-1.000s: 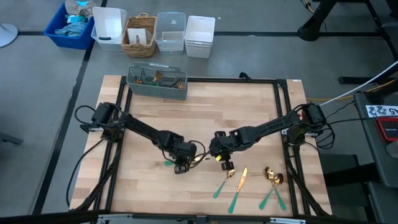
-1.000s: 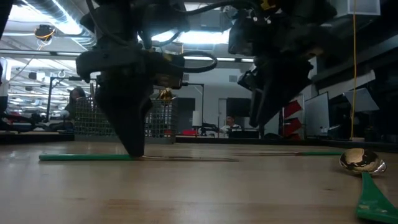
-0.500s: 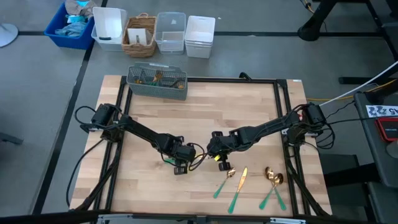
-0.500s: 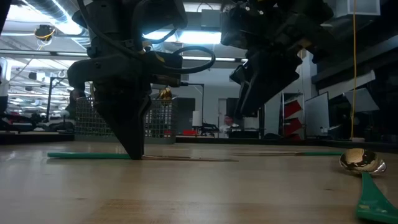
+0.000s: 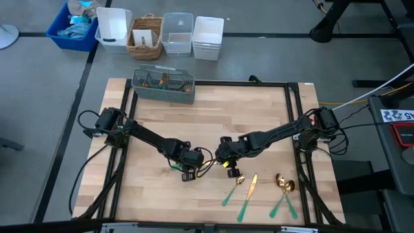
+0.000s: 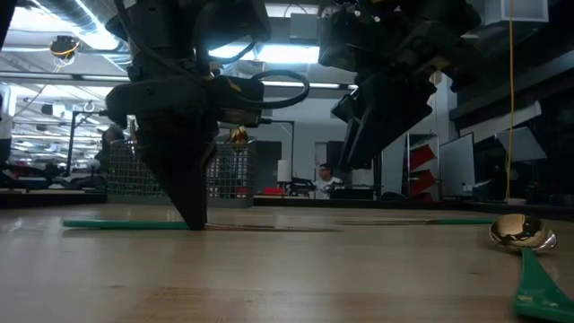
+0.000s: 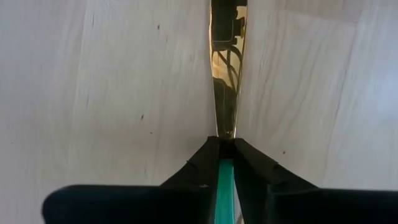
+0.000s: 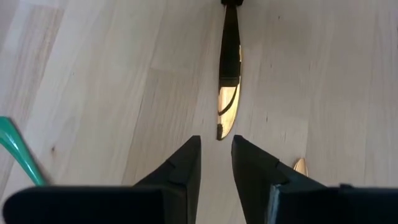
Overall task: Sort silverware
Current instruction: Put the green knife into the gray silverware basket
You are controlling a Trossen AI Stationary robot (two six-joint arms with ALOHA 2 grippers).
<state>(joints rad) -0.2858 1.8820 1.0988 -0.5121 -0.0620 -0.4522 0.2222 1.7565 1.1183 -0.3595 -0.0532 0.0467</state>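
Left end effector (image 7: 226, 163) newly pinched on teal-handled gold knife (image 7: 227, 74) lying on wooden tabletop (image 5: 213, 116): ready for lifting. Right end effector (image 8: 216, 163) spread, hovering.

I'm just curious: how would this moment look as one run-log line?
left claw: shut on knife handle, on table | right claw: open, empty | caddy: far edge
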